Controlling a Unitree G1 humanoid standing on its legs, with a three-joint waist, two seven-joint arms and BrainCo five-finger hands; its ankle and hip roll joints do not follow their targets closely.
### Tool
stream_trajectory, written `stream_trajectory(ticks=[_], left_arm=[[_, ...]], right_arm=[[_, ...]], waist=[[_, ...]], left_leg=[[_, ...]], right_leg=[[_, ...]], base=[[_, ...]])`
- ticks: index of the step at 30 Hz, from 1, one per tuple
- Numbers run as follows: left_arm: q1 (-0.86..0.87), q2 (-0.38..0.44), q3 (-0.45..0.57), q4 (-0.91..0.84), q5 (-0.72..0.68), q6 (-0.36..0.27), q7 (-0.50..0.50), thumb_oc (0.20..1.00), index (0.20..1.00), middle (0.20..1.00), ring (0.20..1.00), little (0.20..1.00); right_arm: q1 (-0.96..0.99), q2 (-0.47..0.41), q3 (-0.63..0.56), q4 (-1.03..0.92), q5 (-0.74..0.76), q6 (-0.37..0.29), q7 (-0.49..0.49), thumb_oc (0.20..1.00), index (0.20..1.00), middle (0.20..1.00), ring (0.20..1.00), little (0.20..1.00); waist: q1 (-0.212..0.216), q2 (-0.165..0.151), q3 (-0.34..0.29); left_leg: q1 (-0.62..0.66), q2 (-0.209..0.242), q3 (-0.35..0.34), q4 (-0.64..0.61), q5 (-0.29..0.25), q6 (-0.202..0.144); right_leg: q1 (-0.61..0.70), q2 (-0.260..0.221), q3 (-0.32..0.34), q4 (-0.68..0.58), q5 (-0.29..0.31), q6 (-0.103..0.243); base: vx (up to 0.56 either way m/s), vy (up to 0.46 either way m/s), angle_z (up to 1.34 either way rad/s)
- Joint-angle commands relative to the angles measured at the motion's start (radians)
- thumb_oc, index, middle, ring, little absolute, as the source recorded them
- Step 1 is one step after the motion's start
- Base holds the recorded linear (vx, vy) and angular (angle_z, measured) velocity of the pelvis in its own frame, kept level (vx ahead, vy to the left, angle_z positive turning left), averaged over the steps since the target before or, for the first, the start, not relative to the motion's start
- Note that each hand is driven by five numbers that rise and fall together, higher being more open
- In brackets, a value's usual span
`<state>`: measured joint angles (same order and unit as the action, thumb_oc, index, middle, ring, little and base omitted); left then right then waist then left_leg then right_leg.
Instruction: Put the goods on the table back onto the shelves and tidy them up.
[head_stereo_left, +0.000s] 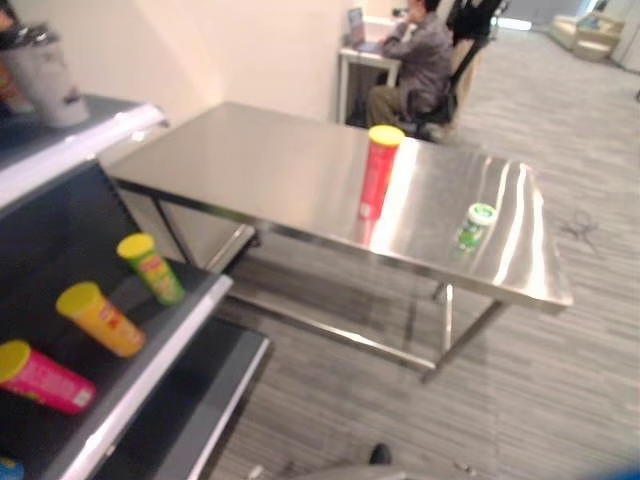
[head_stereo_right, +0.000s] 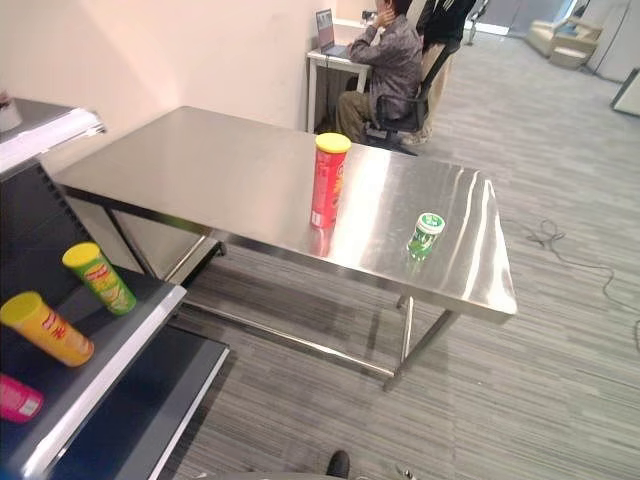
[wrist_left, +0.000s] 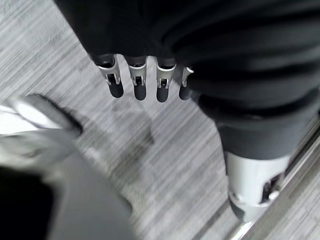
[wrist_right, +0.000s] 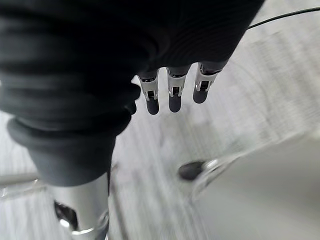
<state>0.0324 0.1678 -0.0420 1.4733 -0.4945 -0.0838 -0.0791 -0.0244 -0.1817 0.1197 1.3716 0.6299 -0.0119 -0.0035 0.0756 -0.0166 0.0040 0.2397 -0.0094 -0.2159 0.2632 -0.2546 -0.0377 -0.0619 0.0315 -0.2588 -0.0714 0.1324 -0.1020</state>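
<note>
Red and yellow-lidded, the tall crisp tube (head_stereo_right: 329, 181) stood upright near the middle of the frame on the steel worktop (head_stereo_right: 230, 170), with a small green-and-white tub (head_stereo_right: 425, 233) to its right, apart from it and nearer the worktop's right end. At the left edge the dark shelf (head_stereo_left: 150, 350) already carried three tubes standing upright: a green one (head_stereo_left: 152, 267), an orange one (head_stereo_left: 101, 319) and a pink one (head_stereo_left: 45, 377). On the upper shelf, top left, a pale cup (head_stereo_left: 48, 75) was partly cut off.

My left hand (wrist_left: 137, 80) and right hand (wrist_right: 172, 90) both hung over the grey floor, fingers straight and relaxed, holding nothing.

I judged the risk to lie in the tall tube: a grasp set too high, or a brush from my fingers, could tip it and send it rolling off the polished top. The tub sat close to the front edge and could be nudged over.

Beyond the worktop, upper middle, a person (head_stereo_right: 390, 60) sat at a desk. A blue object at the shelf's lower left corner was too cropped to identify.
</note>
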Motion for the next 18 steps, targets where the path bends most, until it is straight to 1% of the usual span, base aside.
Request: stream_trajectory(ticks=[1, 2, 3, 4, 5, 6, 7, 8, 9, 10, 11, 13, 14, 18], left_arm=[[-0.100, 0.018, -0.030, -0.016, -0.038, -0.017, 0.023, 1.000, 1.000, 1.000, 1.000, 1.000], [-0.110, 0.015, -0.041, -0.026, -0.033, -0.017, 0.028, 1.000, 1.000, 1.000, 1.000, 1.000], [-0.115, 0.013, -0.047, -0.031, -0.030, -0.018, 0.028, 1.000, 1.000, 1.000, 1.000, 1.000], [-0.118, 0.011, -0.049, -0.036, -0.032, -0.018, 0.028, 1.000, 1.000, 1.000, 1.000, 1.000], [-0.117, 0.011, -0.043, -0.037, -0.044, -0.018, 0.029, 1.000, 1.000, 1.000, 1.000, 1.000], [-0.117, 0.011, -0.043, -0.037, -0.044, -0.018, 0.029, 1.000, 1.000, 1.000, 1.000, 1.000], [-0.111, 0.012, -0.035, -0.038, -0.058, -0.018, 0.029, 1.000, 1.000, 1.000, 1.000, 1.000], [-0.110, 0.019, -0.016, -0.031, -0.073, -0.020, 0.034, 1.000, 1.000, 1.000, 1.000, 1.000], [-0.109, 0.019, -0.016, -0.031, -0.073, -0.020, 0.034, 1.000, 1.000, 1.000, 1.000, 1.000], [-0.103, 0.022, -0.009, -0.016, -0.065, -0.022, 0.036, 1.000, 1.000, 1.000, 1.000, 1.000], [-0.094, 0.022, -0.005, 0.001, -0.054, -0.021, 0.035, 1.000, 1.000, 1.000, 1.000, 1.000], [-0.084, 0.021, -0.002, 0.005, -0.051, -0.020, 0.034, 1.000, 1.000, 1.000, 1.000, 1.000], [-0.079, 0.021, 0.005, 0.007, -0.047, -0.020, 0.026, 1.000, 1.000, 1.000, 1.000, 1.000], [-0.067, 0.022, 0.004, 0.009, -0.020, -0.017, 0.018, 1.000, 1.000, 1.000, 1.000, 1.000]], right_arm=[[-0.063, 0.013, 0.039, 0.003, -0.073, -0.040, -0.015, 1.000, 1.000, 1.000, 1.000, 1.000], [-0.077, 0.008, 0.057, -0.008, -0.107, -0.044, -0.030, 1.000, 1.000, 1.000, 1.000, 1.000], [-0.087, 0.008, 0.074, -0.018, -0.130, -0.044, -0.037, 1.000, 1.000, 1.000, 1.000, 1.000], [-0.096, 0.006, 0.087, -0.022, -0.145, -0.042, -0.042, 1.000, 1.000, 1.000, 1.000, 1.000], [-0.100, 0.004, 0.091, -0.026, -0.147, -0.039, -0.038, 1.000, 1.000, 1.000, 1.000, 1.000], [-0.100, 0.004, 0.091, -0.026, -0.147, -0.039, -0.038, 1.000, 1.000, 1.000, 1.000, 1.000], [-0.097, 0.002, 0.095, -0.024, -0.147, -0.037, -0.031, 1.000, 1.000, 1.000, 1.000, 1.000], [-0.098, 0.001, 0.116, -0.030, -0.155, -0.042, -0.018, 1.000, 1.000, 1.000, 1.000, 1.000], [-0.097, 0.001, 0.117, -0.030, -0.155, -0.042, -0.018, 1.000, 1.000, 1.000, 1.000, 1.000], [-0.095, 0.009, 0.132, -0.027, -0.173, -0.040, -0.014, 1.000, 1.000, 1.000, 1.000, 1.000], [-0.082, 0.019, 0.138, -0.025, -0.190, -0.042, -0.021, 1.000, 1.000, 1.000, 1.000, 1.000], [-0.070, 0.029, 0.142, -0.027, -0.194, -0.038, -0.019, 1.000, 1.000, 1.000, 1.000, 1.000], [-0.044, 0.039, 0.137, -0.020, -0.181, -0.035, -0.005, 1.000, 1.000, 1.000, 1.000, 1.000], [-0.014, 0.039, 0.133, -0.001, -0.193, -0.033, 0.003, 1.000, 1.000, 1.000, 1.000, 1.000]], waist=[[0.039, -0.011, 0.068], [0.049, -0.030, 0.082], [0.058, -0.047, 0.089], [0.073, -0.063, 0.096], [0.087, -0.072, 0.100], [0.089, -0.071, 0.102], [0.104, -0.073, 0.104], [0.128, -0.053, 0.102], [0.128, -0.053, 0.103], [0.137, -0.038, 0.098], [0.134, -0.032, 0.090], [0.131, -0.027, 0.080], [0.119, -0.023, 0.067], [0.108, -0.019, 0.055]], left_leg=[[-0.115, 0.151, -0.069, 0.020, 0.320, -0.046], [-0.158, 0.143, -0.051, 0.060, 0.325, -0.028], [-0.195, 0.129, -0.033, 0.078, 0.299, -0.014], [-0.237, 0.105, -0.024, 0.069, 0.250, 0.000], [-0.268, 0.079, -0.022, 0.041, 0.214, 0.003], [-0.264, 0.081, -0.020, 0.043, 0.210, 0.003], [-0.284, 0.056, -0.026, -0.012, 0.187, 0.002], [-0.350, 0.008, -0.041, -0.146, 0.258, -0.004], [-0.341, 0.011, -0.040, -0.160, 0.263, -0.005], [-0.324, 0.012, -0.008, -0.249, 0.291, -0.007], [-0.298, 0.020, -0.003, -0.277, 0.303, -0.006], [-0.270, 0.024, -0.003, -0.308, 0.311, -0.006], [-0.246, 0.032, 0.002, -0.335, 0.328, -0.011], [-0.222, 0.041, 0.013, -0.350, 0.317, -0.012]], right_leg=[[0.023, -0.097, 0.016, 0.047, -0.061, 0.182], [0.044, -0.101, 0.016, 0.037, -0.073, 0.170], [0.061, -0.105, 0.023, 0.028, -0.081, 0.165], [0.079, -0.111, 0.031, 0.018, -0.088, 0.162], [0.097, -0.111, 0.037, 0.005, -0.092, 0.163], [0.101, -0.109, 0.039, 0.003, -0.092, 0.164], [0.113, -0.108, 0.044, -0.008, -0.097, 0.163], [0.129, -0.083, 0.038, -0.016, -0.116, 0.163], [0.131, -0.083, 0.039, -0.016, -0.117, 0.162], [0.148, -0.064, 0.040, -0.016, -0.135, 0.158], [0.152, -0.054, 0.041, -0.016, -0.141, 0.155], [0.151, -0.051, 0.039, -0.016, -0.145, 0.153], [0.148, -0.050, 0.037, -0.016, -0.151, 0.150], [0.151, -0.049, 0.042, -0.016, -0.156, 0.152]], base=[[0.34, -0.231, 0.07], [0.27, -0.191, -0.21], [0.22, -0.162, -0.07], [0.21, -0.117, -0.13], [0.15, -0.071, -0.10], [0.15, -0.039, -0.30], [0.17, 0.009, -0.27], [0.18, 0.001, -0.24], [0.16, 0.032, -0.09], [0.12, 0.024, -0.14], [0.11, 0.030, -0.30], [0.12, 0.039, -0.59], [0.16, 0.056, -0.49], [0.08, 0.026, -0.06]])
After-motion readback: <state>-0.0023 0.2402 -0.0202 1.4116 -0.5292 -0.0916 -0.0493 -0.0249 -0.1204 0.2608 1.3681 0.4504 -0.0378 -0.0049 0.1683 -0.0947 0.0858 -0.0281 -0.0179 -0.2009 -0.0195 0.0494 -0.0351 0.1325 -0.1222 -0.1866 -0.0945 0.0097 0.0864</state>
